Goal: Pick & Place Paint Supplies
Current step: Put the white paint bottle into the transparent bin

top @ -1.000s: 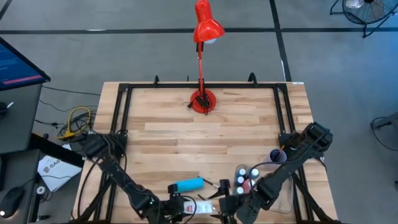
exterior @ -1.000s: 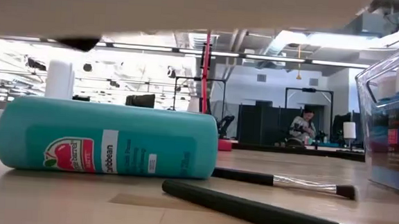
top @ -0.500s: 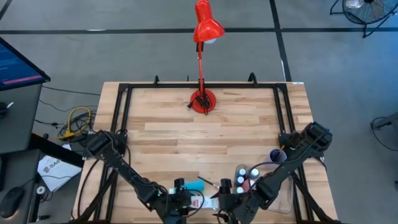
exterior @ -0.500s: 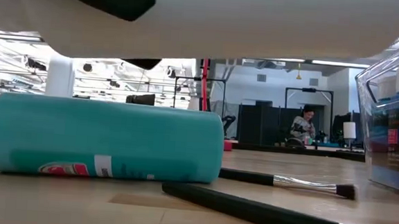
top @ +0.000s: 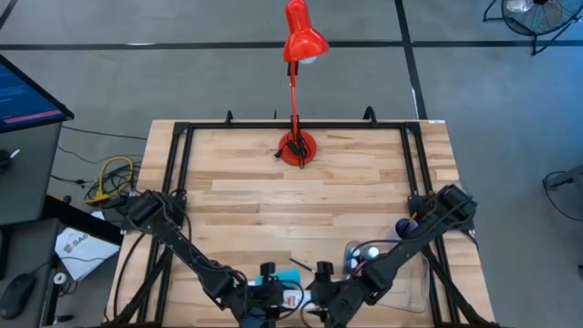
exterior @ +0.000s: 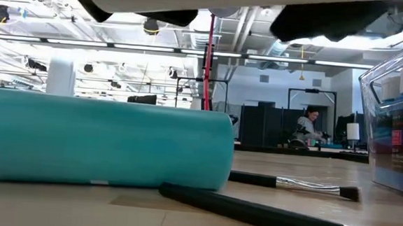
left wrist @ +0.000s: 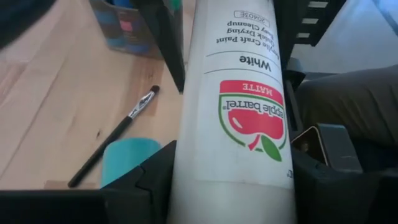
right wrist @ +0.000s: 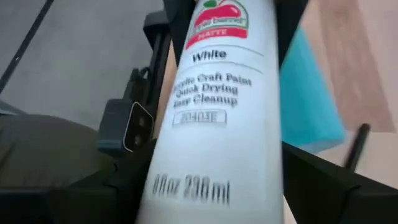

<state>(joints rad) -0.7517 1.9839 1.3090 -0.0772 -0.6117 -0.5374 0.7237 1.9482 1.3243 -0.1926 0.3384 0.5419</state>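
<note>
Your two grippers meet at the table's six o'clock edge, and both wrist views show the same tall white matte paint bottle with the red apple label [left wrist: 239, 106] lying between a pair of dark fingers. The left gripper [top: 264, 293] has its fingers pressed against the bottle's sides; the right gripper [top: 330, 296] flanks it the same way, though whether it is truly clamped or only closing in, you cannot tell. This reads as a handover, or a two-handed carry, of the white bottle.

The large teal paint bottle [exterior: 101, 142] lies on its side on the wooden table [top: 301, 196], just beside the grippers, with two thin dark paintbrushes [exterior: 292, 183] lying toward three o'clock of it. The clear plastic tray [exterior: 393, 125] at about four o'clock already holds several white-capped bottles.

Your next move likely calls for one gripper to let go cleanly before the other carries the bottle toward the tray.

The bottle's cap is cut off in both wrist views, and from above the arms hide nearly all of it. The red desk lamp [top: 299, 55] stands at twelve o'clock.
</note>
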